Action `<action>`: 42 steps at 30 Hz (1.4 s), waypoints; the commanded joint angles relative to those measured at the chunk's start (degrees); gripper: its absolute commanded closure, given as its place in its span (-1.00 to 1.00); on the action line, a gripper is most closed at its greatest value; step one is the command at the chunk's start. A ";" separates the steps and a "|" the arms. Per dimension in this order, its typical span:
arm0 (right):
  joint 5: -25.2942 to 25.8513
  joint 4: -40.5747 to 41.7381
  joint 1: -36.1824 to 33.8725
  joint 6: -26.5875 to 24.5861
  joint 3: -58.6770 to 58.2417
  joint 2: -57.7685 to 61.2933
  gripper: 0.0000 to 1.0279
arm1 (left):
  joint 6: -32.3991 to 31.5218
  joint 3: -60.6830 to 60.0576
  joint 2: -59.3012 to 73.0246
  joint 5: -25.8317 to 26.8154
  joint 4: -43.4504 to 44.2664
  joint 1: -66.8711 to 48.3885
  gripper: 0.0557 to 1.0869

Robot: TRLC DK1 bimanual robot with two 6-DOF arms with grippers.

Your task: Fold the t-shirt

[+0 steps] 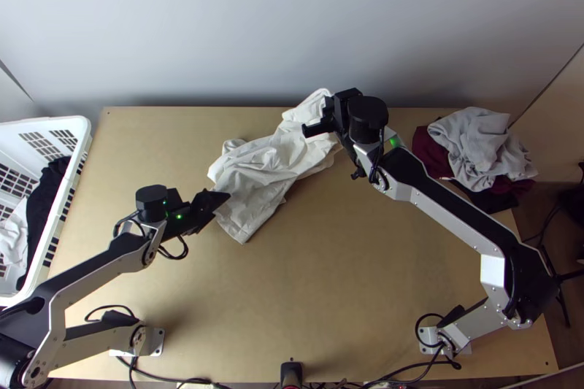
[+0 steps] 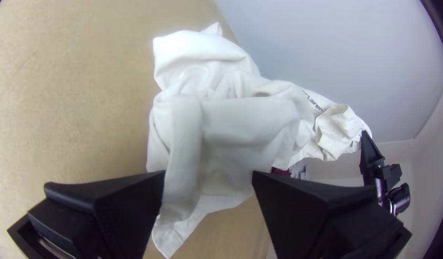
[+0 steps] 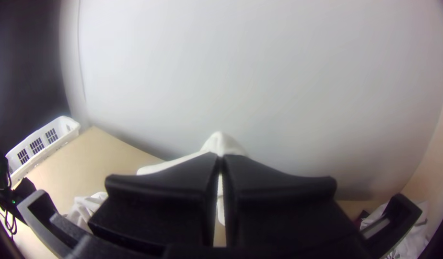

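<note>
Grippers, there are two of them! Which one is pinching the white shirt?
The right gripper: its fingers are shut on the white shirt, over by the wall. The left gripper has its fingers spread apart.

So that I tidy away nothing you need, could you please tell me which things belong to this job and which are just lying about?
In the job:
white t-shirt, bunched
left gripper, open
right gripper, shut on the shirt

Lying about:
white basket
black cloth inside it
grey cloth
dark red cloth
</note>
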 commanded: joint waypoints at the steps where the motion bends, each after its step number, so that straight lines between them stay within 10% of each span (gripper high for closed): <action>1: 0.09 0.11 -0.06 -0.16 -0.06 0.39 0.95 | -1.42 -0.41 -1.29 1.60 0.33 -1.27 -0.14; 8: 0.09 0.29 -0.49 -0.24 -0.06 0.91 0.95 | 0.17 -0.76 -4.45 2.92 -4.51 -1.27 0.90; 30: 0.09 0.29 -5.06 0.20 -10.08 -7.00 0.95 | 7.55 27.54 -10.08 19.27 -37.11 26.06 0.93; 42: 0.00 -0.15 -10.34 1.25 -22.74 -25.28 0.95 | 2.80 59.00 6.45 19.79 -39.58 39.16 0.93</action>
